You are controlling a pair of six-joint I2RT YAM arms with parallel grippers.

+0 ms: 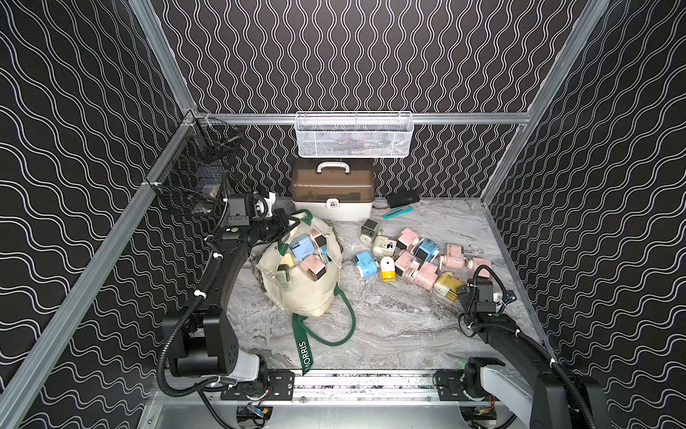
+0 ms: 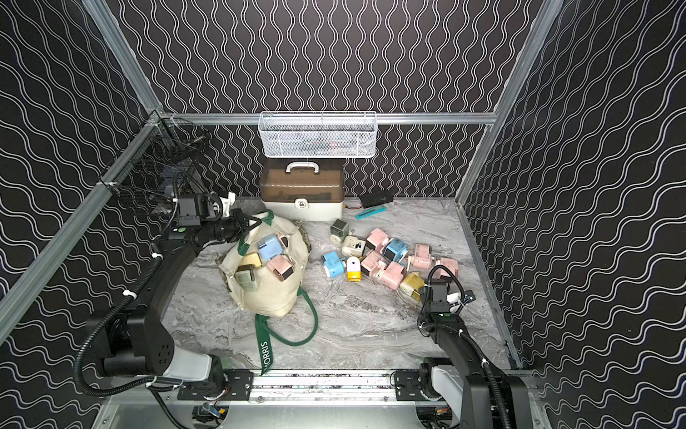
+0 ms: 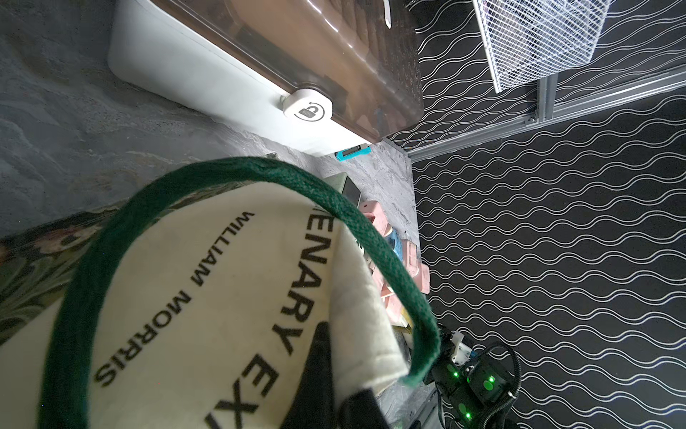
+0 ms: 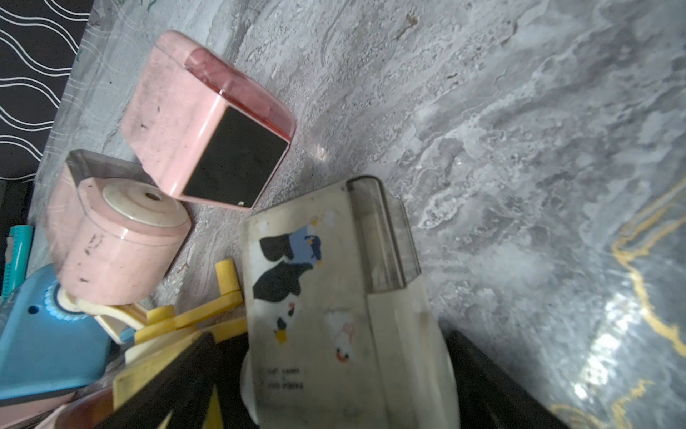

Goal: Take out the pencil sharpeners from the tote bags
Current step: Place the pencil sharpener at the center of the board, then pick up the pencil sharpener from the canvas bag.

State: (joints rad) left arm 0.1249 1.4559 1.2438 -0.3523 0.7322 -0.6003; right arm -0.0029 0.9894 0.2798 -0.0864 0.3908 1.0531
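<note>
In both top views the cream canvas tote bag with dark green straps [image 1: 308, 297] [image 2: 271, 293] lies on the grey marbled counter [image 1: 389, 327]. Pastel boxy plastic pencil sharpeners [image 1: 302, 247] sit in its mouth, a heap of sharpeners [image 1: 408, 258] lies well apart, and the left end effector [image 1: 286, 225] is at the rim. The left wrist view shows its dark fingers [image 3: 319, 364] pinched shut on the canvas edge, a hold best kept high so the mouth gapes. In the right wrist view the right end effector [image 4: 328, 345] stands wide about a cream sharpener with a penguin sticker [image 4: 326, 289] resting on the counter, and should lift straight clear before returning.
</note>
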